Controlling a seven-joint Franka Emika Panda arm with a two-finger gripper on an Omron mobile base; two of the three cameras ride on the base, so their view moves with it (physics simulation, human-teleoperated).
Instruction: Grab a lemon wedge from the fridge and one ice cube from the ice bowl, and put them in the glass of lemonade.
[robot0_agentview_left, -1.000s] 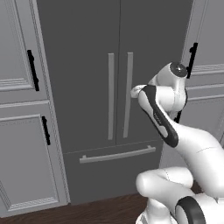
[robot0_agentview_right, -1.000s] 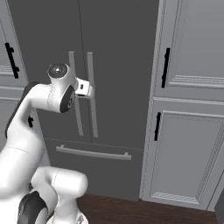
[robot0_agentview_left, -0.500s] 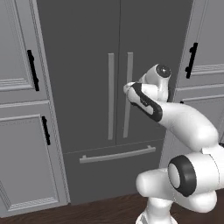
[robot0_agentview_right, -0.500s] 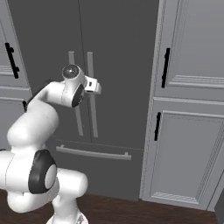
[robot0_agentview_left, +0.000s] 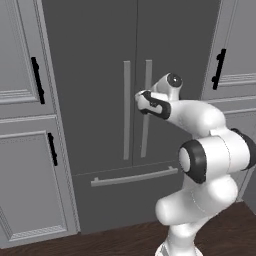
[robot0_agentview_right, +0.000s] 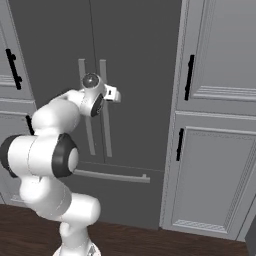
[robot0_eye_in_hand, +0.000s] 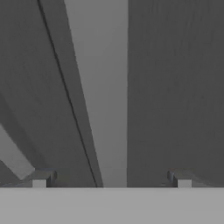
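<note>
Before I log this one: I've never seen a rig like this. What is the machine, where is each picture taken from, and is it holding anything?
It is a white robot arm on a driving base in a rendered kitchen. Two pictures come from cameras on the base, behind the arm to its left and right; the third looks along the hand. The arm faces a tall dark-grey fridge with both doors shut, flanked by lighter grey cabinets. Its end effector is open and holds nothing; in the hand view the right door's long vertical handle lies between its fingertips, so it seems about to grasp that handle.
</note>
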